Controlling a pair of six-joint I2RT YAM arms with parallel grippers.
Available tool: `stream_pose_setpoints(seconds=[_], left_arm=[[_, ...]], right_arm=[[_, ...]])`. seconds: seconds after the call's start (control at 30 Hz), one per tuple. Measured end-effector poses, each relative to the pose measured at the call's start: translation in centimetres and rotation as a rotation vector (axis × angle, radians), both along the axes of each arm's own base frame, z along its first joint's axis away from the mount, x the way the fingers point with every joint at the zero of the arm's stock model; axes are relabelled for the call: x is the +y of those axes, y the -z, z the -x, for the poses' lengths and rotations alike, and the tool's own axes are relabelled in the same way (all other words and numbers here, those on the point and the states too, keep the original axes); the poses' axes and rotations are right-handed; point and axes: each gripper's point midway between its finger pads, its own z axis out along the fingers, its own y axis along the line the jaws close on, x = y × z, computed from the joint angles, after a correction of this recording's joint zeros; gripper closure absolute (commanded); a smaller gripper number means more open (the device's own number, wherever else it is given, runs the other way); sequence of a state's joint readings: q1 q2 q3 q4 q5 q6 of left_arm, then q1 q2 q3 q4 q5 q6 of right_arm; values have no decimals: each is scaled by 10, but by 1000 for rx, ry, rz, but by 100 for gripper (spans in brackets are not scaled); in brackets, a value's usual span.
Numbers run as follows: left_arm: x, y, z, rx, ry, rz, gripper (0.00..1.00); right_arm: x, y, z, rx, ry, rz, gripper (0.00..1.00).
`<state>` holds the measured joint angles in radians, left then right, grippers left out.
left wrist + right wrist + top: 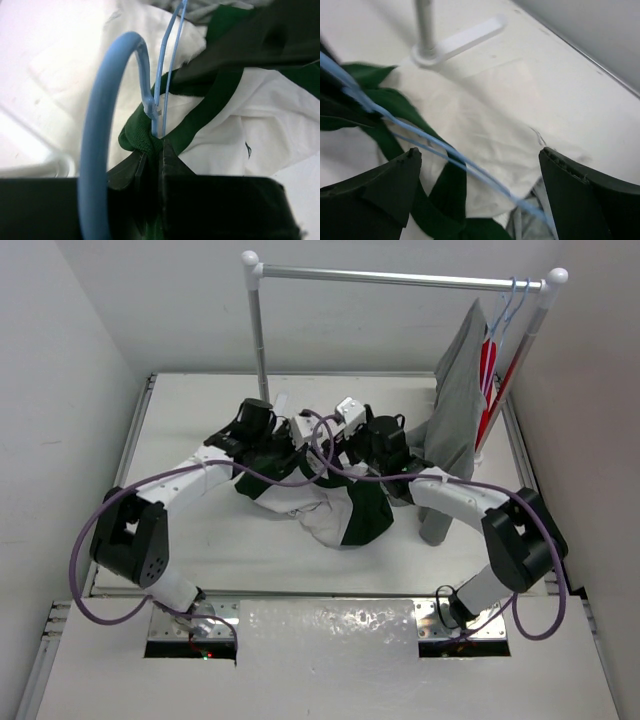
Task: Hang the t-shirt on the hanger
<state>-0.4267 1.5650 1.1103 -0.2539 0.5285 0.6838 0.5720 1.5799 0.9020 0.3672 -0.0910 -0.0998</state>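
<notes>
Left wrist: hanger (98,150) in left gripper (159,154)

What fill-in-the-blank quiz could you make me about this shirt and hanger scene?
1. The wire of the hanger is pale ____.
2. The jaws of the right gripper stand ____, with hanger wire passing between them.
3. The grey garment hangs from the rail, while the t-shirt lies crumpled on the ____.
Missing words: blue; open; table.
</notes>
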Motion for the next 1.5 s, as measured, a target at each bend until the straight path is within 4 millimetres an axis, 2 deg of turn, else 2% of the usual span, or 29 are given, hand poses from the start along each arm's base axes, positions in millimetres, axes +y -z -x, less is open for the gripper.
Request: stream_pose_setpoints(seconds=[0.07, 0.13, 0.23, 0.33, 0.4, 0.47, 0.57, 0.7, 0.83, 0.97, 1.03, 1.1, 1.13, 1.23, 1.27, 1.4, 1.5], left_arm=[[6, -9, -3, 2, -70, 9, 100], [11, -20, -4, 2, -131, 26, 100], [15, -29, -3, 14, -196, 53, 100], [16, -29, 1, 48, -234, 77, 100], [16, -24, 4, 74, -250, 88, 100], [17, -18, 7, 101, -264, 94, 100], [16, -14, 10, 132, -280, 104, 100], [15, -16, 10, 136, -289, 122, 100], [16, -19, 13, 131, -291, 132, 100], [17, -24, 14, 117, -291, 141, 100], [17, -26, 14, 110, -292, 145, 100], [17, -28, 13, 103, -292, 149, 100], [17, -29, 13, 99, -293, 150, 100], [19, -31, 10, 87, -302, 152, 100], [20, -32, 10, 85, -306, 153, 100], [31, -39, 7, 89, -305, 184, 100], [42, -42, 12, 101, -273, 193, 100]], right_arm=[[-14, -11, -5, 3, 120, -36, 4], [-31, -24, -5, 5, 237, -97, 9], [-51, -37, 7, 29, 365, -223, 21], [-55, -40, 15, 70, 418, -350, 32], [-51, -29, 17, 123, 437, -410, 33], [-46, -9, 15, 193, 467, -446, 31], [-39, 36, 14, 309, 522, -462, 31], [-34, 82, 12, 418, 576, -442, 31], [-23, 98, 2, 467, 593, -455, 30], [-17, 110, 3, 513, 605, -494, 29], [-14, 120, 5, 548, 608, -502, 34], [-11, 130, 9, 581, 607, -506, 46], [-10, 134, 11, 598, 604, -509, 62], [-10, 141, 20, 629, 598, -522, 86], [-12, 142, 24, 634, 597, -525, 100], [-28, 137, 34, 633, 616, -545, 100], [-52, 119, 23, 601, 643, -624, 100]])
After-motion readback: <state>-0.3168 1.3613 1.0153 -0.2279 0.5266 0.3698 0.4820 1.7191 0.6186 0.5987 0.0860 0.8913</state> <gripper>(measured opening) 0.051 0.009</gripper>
